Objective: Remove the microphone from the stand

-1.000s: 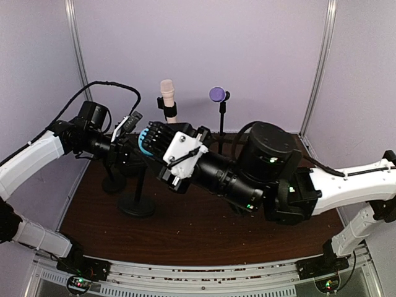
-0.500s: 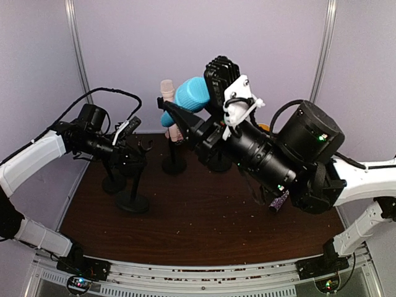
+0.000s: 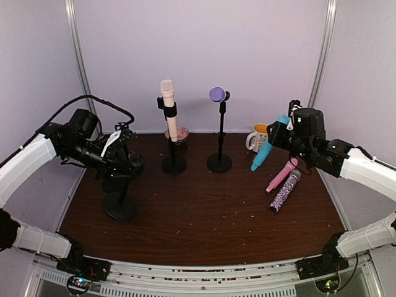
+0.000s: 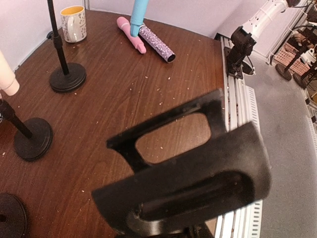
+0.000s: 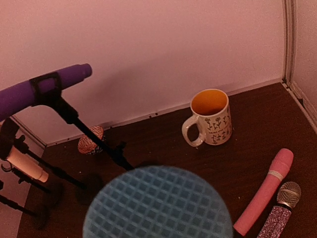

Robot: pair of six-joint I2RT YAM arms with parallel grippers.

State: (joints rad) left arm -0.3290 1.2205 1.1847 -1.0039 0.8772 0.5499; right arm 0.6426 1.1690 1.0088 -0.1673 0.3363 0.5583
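My right gripper (image 3: 279,128) is shut on the blue microphone (image 3: 263,150) and holds it tilted, tip down, well above the table beside the mug. Its mesh head (image 5: 157,204) fills the bottom of the right wrist view and hides the fingers. My left gripper (image 3: 125,162) is shut on the top of an empty black stand (image 3: 119,204) at the left. The stand's empty clip (image 4: 198,168) fills the left wrist view. The blue microphone (image 4: 138,14) also shows there at the far side.
A cream microphone (image 3: 167,102) and a purple microphone (image 3: 216,94) sit on stands at the back. A pink microphone (image 3: 281,175) and a glittery purple one (image 3: 284,190) lie at the right. A white mug (image 3: 256,137) stands behind them.
My right arm swung from in front of the camera to the far right, carrying the blue microphone down beside the mug. The left gripper and its stand shifted slightly to the left.
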